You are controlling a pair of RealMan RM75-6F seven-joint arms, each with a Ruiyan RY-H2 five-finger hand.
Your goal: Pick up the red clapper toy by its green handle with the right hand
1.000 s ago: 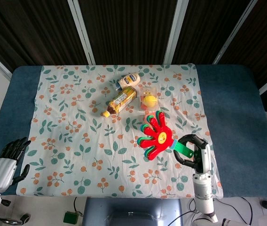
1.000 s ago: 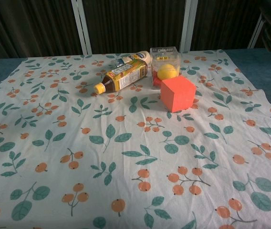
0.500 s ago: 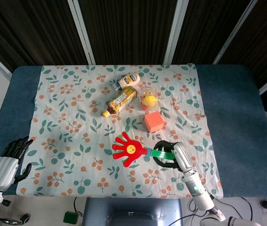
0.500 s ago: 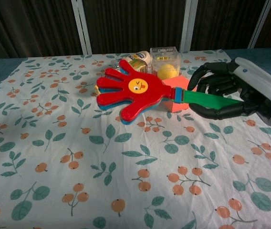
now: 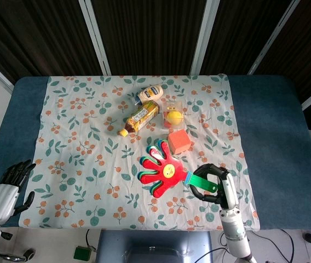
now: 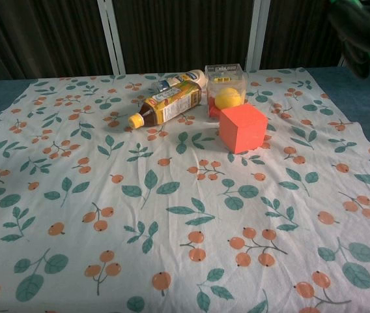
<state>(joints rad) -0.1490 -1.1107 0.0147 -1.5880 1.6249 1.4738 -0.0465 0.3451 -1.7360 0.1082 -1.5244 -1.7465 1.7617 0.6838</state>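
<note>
Where curtains [image 5: 144, 35] hang: floral tablecloth [image 5: 90, 164]

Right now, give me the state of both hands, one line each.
Left hand: open, holding nothing, at the table's near left corner.
Right hand: closed on the green handle of the red clapper toy.

right robot hand [image 5: 213, 183] curled tight — left robot hand [image 5: 5, 189] idle, fingers apart.
</note>
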